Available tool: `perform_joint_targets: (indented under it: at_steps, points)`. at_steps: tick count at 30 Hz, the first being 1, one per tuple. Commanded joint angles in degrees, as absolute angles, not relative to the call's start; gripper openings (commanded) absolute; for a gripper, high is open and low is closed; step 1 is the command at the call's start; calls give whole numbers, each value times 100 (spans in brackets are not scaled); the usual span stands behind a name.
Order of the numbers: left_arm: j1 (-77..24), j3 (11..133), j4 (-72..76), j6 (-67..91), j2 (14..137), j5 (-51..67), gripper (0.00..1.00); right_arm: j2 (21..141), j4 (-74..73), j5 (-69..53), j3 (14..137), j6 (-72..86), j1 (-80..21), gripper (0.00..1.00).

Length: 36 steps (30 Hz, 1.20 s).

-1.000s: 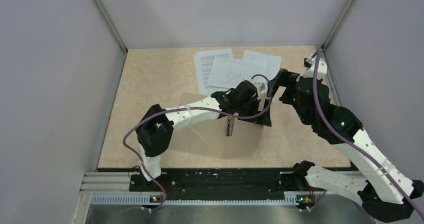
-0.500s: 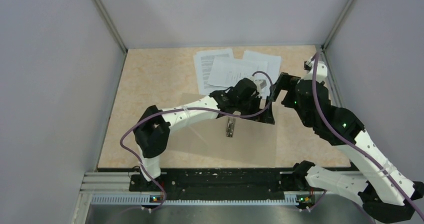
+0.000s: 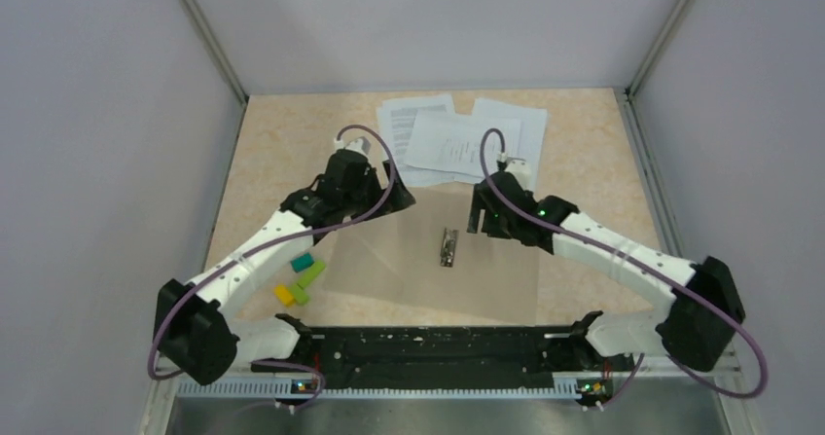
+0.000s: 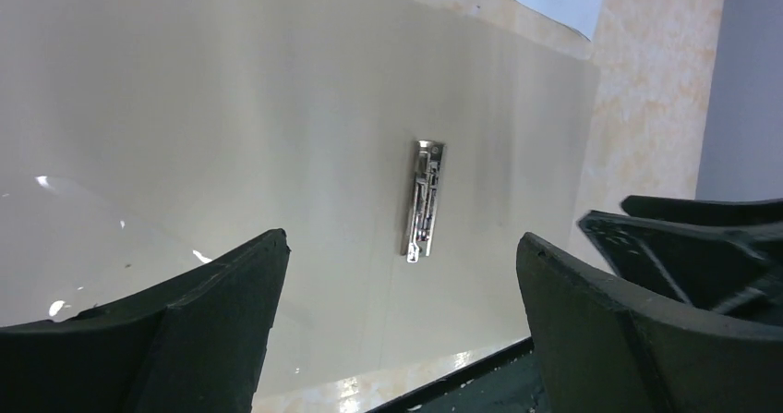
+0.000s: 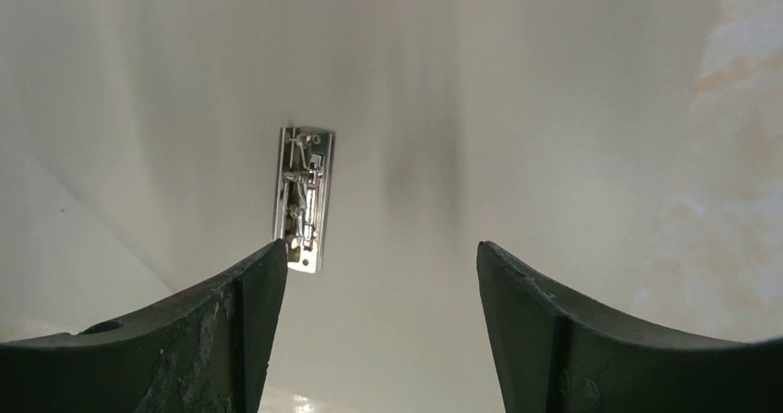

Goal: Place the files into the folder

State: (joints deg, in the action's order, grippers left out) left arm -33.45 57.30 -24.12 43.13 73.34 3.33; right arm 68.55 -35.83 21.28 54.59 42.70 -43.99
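1. Top external view showed small green and yellow blocks (image 3: 309, 275) nearest of all, on the bench (image 3: 272, 153), behind the left hand (image 4: 402, 242) and beside its forearm.
2. The folder (image 3: 428, 265) lay opened flat beneath and between both hands, its metal clip (image 3: 448, 247) lying between them and slightly nearer than either.
3. The left hand sat at the folder's far left corner, fingers spread wide, gripping nothing.
4. The right hand (image 5: 380, 247) sat at the folder's far edge, just right of the clip, fingers less wide apart and empty. Neither hand was in contact with the cardboard.
5. The files (image 3: 457, 138) lay overlapping just beyond both hands, outside the folder.
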Motion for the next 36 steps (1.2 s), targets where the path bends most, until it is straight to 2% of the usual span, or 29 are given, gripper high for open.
perform_joint_targets:
  at_steps: [1,7,13,21,31,36]
  points:
    - [-3027,5402,-2503,4158,6741,335,98,7802,-2675,1935,5707,4610,-4710,74]
    - [-2825,5349,-2696,4036,6717,525,98,9263,-2291,1815,6228,4635,-4896,74]
    - [-2701,5382,-2817,3933,6877,637,98,10028,-2277,1612,6412,4557,-4970,72]
    - [-2569,5518,-2891,3865,7188,731,97,9980,-2566,1730,6241,4359,-5215,64]
    - [-2478,5702,-2903,3999,7447,445,97,9645,-3126,2000,5959,4049,-5423,42]
    - [-2470,5806,-2935,4162,7601,344,97,9355,-3122,2031,5660,3853,-5455,37]
